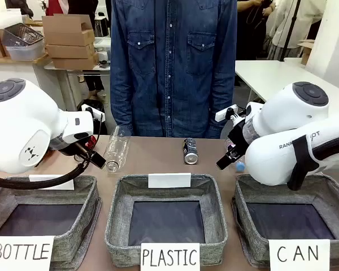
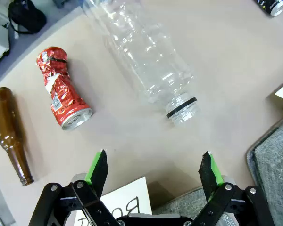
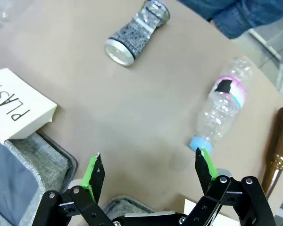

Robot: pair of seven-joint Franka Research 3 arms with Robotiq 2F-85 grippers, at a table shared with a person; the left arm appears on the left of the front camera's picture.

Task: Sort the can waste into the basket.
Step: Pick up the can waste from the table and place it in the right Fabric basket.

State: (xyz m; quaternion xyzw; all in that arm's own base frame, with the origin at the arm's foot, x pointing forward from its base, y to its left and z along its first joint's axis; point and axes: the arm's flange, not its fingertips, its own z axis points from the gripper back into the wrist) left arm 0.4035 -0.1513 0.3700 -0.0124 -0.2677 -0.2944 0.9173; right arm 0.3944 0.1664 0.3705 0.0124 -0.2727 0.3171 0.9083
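A crushed red can [image 2: 63, 96] lies on the brown table beside a brown glass bottle [image 2: 12, 134]. My left gripper [image 2: 154, 165] hovers open just short of it, with nothing between the green pads [image 2: 98, 165]. The dark can [image 1: 190, 151] with a silver end lies at the table's middle, near the person; in the right wrist view the dark can [image 3: 137, 33] is far ahead of my open, empty right gripper [image 3: 148, 169]. The grey basket [image 1: 243, 217] signed "CAN" stands at the front right, under my right arm. In the front view the left gripper [image 1: 96, 160] and right gripper [image 1: 226, 160] hang above the table behind the baskets.
A clear plastic bottle [image 2: 146, 61] lies ahead of the left gripper. A blue-capped plastic bottle [image 3: 221, 108] and a brown bottle [image 3: 276, 150] lie by the right gripper. Baskets signed "PLASTIC" [image 1: 116, 226] and "BOTTLE" [image 1: 90, 217] line the front. A person in denim [image 1: 172, 62] stands at the far edge.
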